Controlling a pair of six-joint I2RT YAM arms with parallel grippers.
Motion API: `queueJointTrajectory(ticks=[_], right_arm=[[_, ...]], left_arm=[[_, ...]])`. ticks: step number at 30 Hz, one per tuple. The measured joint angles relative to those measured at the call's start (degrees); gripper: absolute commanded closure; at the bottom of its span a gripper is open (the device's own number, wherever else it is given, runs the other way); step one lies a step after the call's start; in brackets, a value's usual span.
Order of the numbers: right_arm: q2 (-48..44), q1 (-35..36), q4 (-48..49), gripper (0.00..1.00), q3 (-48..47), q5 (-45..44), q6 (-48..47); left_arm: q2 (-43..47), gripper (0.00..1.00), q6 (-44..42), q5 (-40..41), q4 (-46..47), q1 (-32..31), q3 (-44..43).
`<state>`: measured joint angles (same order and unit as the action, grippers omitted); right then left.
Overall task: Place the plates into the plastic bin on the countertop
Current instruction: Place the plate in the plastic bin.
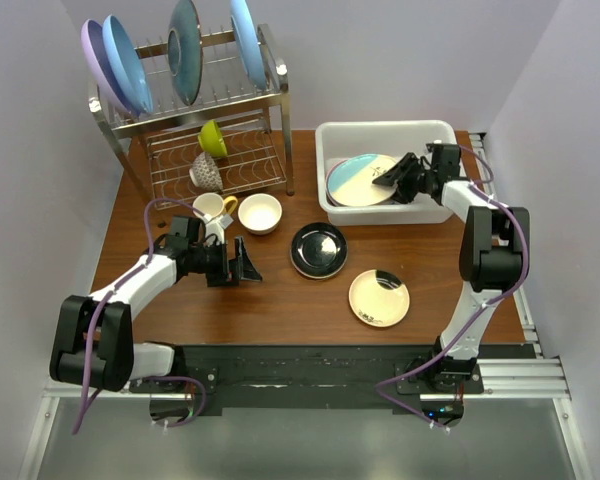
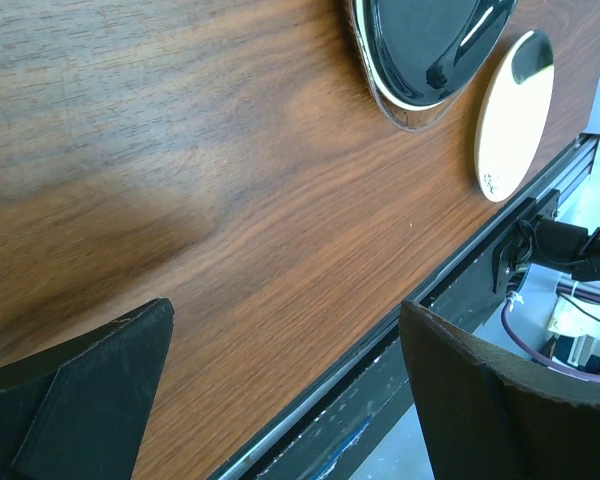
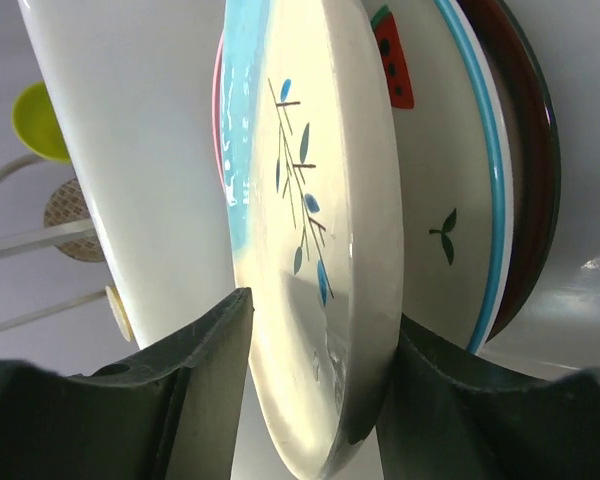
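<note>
The teal-and-cream plate [image 1: 358, 181] [image 3: 310, 200] lies on top of a stack inside the white plastic bin [image 1: 380, 129]. Under it show a white plate with red fruit slices [image 3: 425, 150] and a maroon-rimmed one [image 3: 520, 150]. My right gripper [image 1: 389, 180] [image 3: 320, 330] reaches into the bin, open, with one finger on each side of the top plate's rim. A glossy black plate [image 1: 318, 249] [image 2: 430, 40] and a small cream plate [image 1: 379, 298] [image 2: 515, 110] lie on the countertop [image 1: 280, 300]. My left gripper [image 1: 248, 262] [image 2: 285, 340] hovers wide open and empty, left of the black plate.
A steel wire rack [image 1: 215, 130] at the back left holds large blue and teal plates, with a green cup [image 1: 212, 138] and a patterned cup [image 1: 205, 172] on its lower shelf. A mug [image 1: 212, 207] and a cream bowl [image 1: 260, 213] stand just behind my left gripper.
</note>
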<state>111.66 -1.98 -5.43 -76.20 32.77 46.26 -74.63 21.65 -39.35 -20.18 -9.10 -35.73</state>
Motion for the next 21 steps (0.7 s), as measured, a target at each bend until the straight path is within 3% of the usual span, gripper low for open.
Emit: queueJointTrajectory(ticks=[9, 21], right_arm=[[1.6, 0.6, -14.4, 0.37, -9.6, -2.8, -10.9], [6.9, 3.4, -29.6, 0.35, -20.0, -10.7, -21.9]], left_arm=[[-0.1, 0.00, 0.0, -0.7, 0.0, 0.0, 0.0], [-0.2, 0.00, 0.0, -1.1, 0.0, 0.0, 0.0]])
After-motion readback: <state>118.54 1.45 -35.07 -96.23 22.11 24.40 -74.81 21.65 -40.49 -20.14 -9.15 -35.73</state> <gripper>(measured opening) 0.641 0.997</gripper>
